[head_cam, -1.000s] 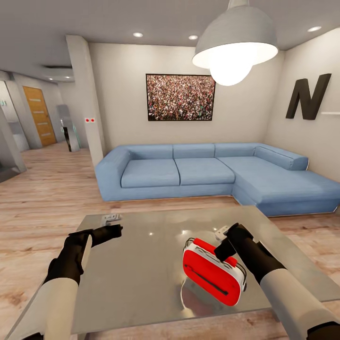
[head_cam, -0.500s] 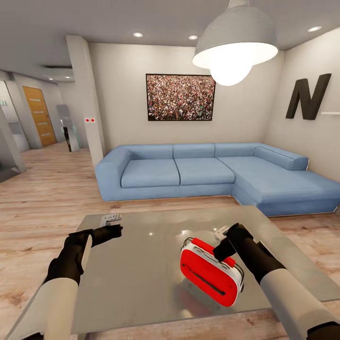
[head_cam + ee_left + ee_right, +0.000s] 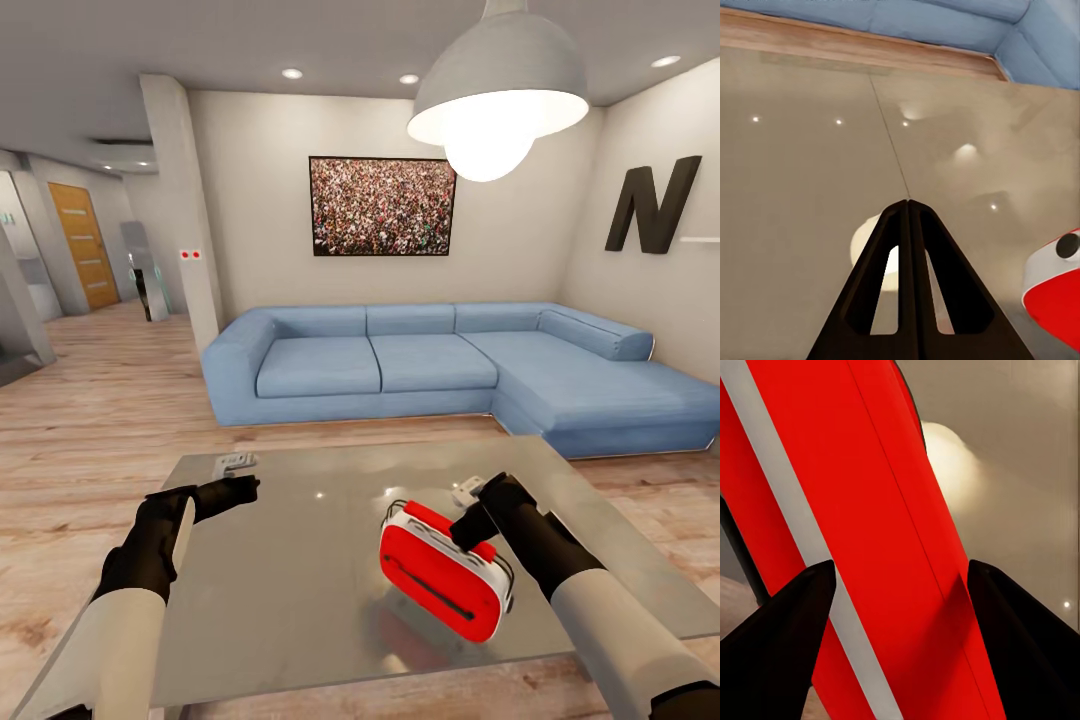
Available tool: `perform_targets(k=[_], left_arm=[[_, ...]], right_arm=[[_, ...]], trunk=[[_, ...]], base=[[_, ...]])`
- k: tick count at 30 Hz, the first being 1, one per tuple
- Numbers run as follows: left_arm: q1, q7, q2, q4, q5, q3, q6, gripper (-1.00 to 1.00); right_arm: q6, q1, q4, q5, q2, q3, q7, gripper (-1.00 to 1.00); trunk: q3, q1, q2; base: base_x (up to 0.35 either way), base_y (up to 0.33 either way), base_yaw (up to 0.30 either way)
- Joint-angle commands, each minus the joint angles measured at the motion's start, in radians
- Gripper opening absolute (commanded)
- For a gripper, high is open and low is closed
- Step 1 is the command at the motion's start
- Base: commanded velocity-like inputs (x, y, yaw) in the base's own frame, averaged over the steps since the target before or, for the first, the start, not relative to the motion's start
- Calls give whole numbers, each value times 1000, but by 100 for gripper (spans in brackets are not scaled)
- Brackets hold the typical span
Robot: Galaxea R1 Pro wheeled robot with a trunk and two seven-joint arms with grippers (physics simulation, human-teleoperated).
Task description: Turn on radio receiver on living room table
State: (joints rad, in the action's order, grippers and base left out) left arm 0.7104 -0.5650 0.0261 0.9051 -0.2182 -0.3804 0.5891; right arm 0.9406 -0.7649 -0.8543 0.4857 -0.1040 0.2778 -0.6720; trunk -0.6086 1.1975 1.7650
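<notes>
**Right gripper at the radio**

From the head view, the radio receiver [image 3: 440, 570] stood tilted on the table [image 3: 280, 590], before the blue sofa [image 3: 420, 365]. The right gripper [image 3: 470, 525] was at its top edge; the left gripper [image 3: 240, 488] hovered well apart.

In the left wrist view, the left fingers [image 3: 907, 285] were pressed together.

In the right wrist view, the fingers [image 3: 776, 645] stood apart, the red body between them. I think the switching-on was in hand; next it needed a careful press.

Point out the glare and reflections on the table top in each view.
Head view: the glossy table mirrors the lit lamp as small bright spots and dimly reflects the radio. Left wrist view: a pale glow lies beyond the shut left hand, with ceiling-light pinpoints. Right wrist view: a soft bright patch sits behind the radio.
</notes>
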Motion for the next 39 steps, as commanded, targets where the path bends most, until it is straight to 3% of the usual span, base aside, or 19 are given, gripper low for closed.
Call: perform_targets(k=[1,22,28,39], left_arm=[[0,0,0,0,0,0,-1,-100],[0,0,-3,1,-1,-2,-9,-100],[0,2,-3,1,-1,-2,-9,-100],[0,1,0,0,0,-1,-8,-100]], right_arm=[[-1,0,0,-2,0,0,0,-100],[-2,-1,0,-3,0,0,1,-100],[-2,0,0,-3,0,0,1,-100],[-3,0,0,-2,0,3,0,-100]], trunk=[[0,0,0],[0,0,0],[-19,23,42],[-19,23,42]], base=[[0,0,0],[74,25,0],[1,0,0],[0,0,0]])
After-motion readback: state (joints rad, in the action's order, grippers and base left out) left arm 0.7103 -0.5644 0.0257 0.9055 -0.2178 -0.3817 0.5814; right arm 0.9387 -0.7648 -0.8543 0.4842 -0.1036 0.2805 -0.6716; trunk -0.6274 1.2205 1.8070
